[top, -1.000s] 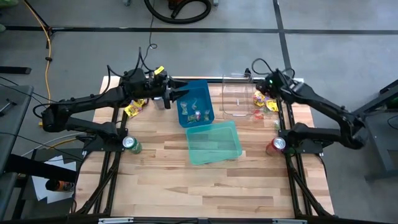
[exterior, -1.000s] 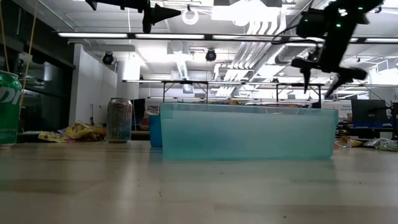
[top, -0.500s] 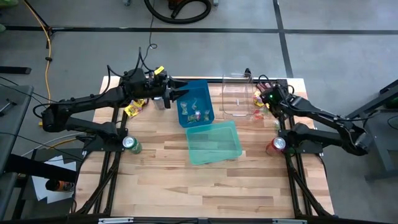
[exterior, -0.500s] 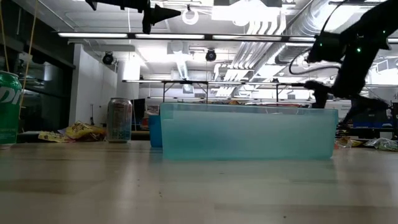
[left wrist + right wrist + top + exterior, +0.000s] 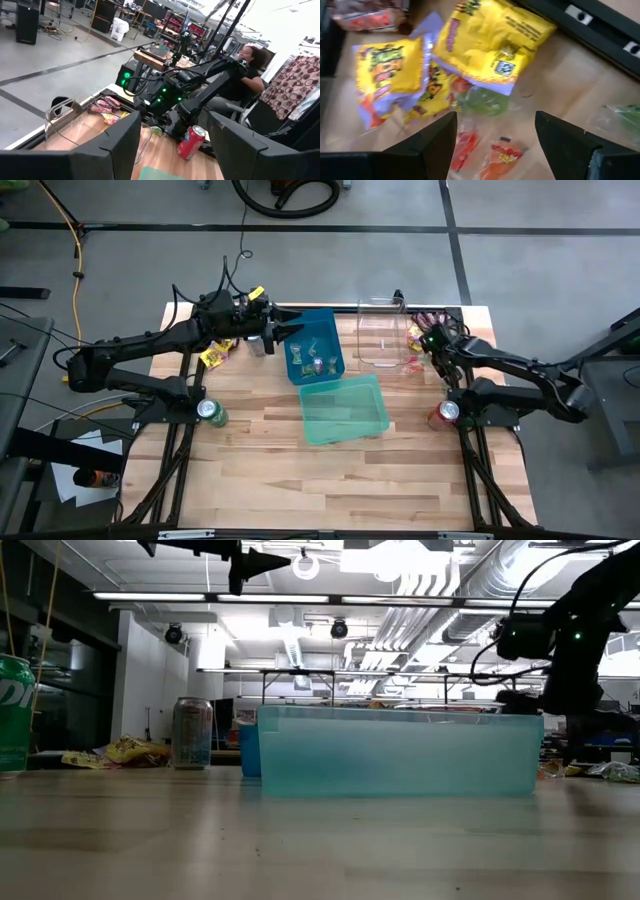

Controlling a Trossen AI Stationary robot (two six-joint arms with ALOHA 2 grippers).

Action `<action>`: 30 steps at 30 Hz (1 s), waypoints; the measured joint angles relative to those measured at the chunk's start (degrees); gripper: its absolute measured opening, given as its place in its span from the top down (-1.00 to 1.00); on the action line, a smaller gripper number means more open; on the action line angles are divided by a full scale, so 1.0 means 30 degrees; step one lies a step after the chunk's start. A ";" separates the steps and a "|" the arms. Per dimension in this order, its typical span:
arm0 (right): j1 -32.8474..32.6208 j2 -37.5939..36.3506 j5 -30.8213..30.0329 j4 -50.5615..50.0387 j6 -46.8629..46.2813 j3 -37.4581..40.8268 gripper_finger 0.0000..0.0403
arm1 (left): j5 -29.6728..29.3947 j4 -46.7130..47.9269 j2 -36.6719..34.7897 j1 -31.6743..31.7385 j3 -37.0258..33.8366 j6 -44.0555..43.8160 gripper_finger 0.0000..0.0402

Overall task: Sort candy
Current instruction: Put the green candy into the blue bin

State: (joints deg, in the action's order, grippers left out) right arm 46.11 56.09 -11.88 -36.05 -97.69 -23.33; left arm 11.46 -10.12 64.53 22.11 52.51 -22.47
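Note:
Candy lies in a loose pile (image 5: 420, 340) on the wood near the table's far right corner: yellow packets (image 5: 490, 40) with purple print, a green piece (image 5: 482, 100) and red pieces (image 5: 500, 155). My right gripper (image 5: 495, 145) hangs open just above this pile, pointing steeply down, and touches nothing. More candy lies at the far left (image 5: 215, 355) and inside the blue bin (image 5: 315, 365). My left gripper (image 5: 292, 332) stands open and level, high over the blue bin's left rim, with nothing between its fingers.
A clear bin (image 5: 382, 335) stands beside the right pile, and a teal bin (image 5: 345, 408) sits nearer the middle. There is a green can (image 5: 210, 412) at the left, a red can (image 5: 448, 413) at the right and a silver can (image 5: 192, 732) by the blue bin. A person (image 5: 250, 55) sits beyond the table.
My right gripper has come down and a little toward the near edge, onto the candy pile at the far right. It has rolled about its own axis and tipped to point more steeply down. It has stayed open.

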 joint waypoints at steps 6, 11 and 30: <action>0.0007 0.1661 -0.0029 0.0346 -0.0488 0.0000 -0.31 | -0.0007 0.0006 0.0000 0.0000 0.0000 0.0003 -0.07; 0.0007 0.2652 -0.0080 0.0765 -0.0401 -0.0043 -0.30 | -0.0015 0.0010 0.0000 0.0000 0.0000 -0.0005 -0.07; -0.0696 0.2782 -0.1042 -0.0134 0.3813 -0.0131 0.89 | -0.0124 0.0008 0.0000 0.0000 -0.0005 -0.0332 -0.07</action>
State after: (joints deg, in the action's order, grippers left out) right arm 44.02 64.44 -15.01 -36.46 -86.25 -23.73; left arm 11.09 -10.09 64.53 22.11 52.50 -23.46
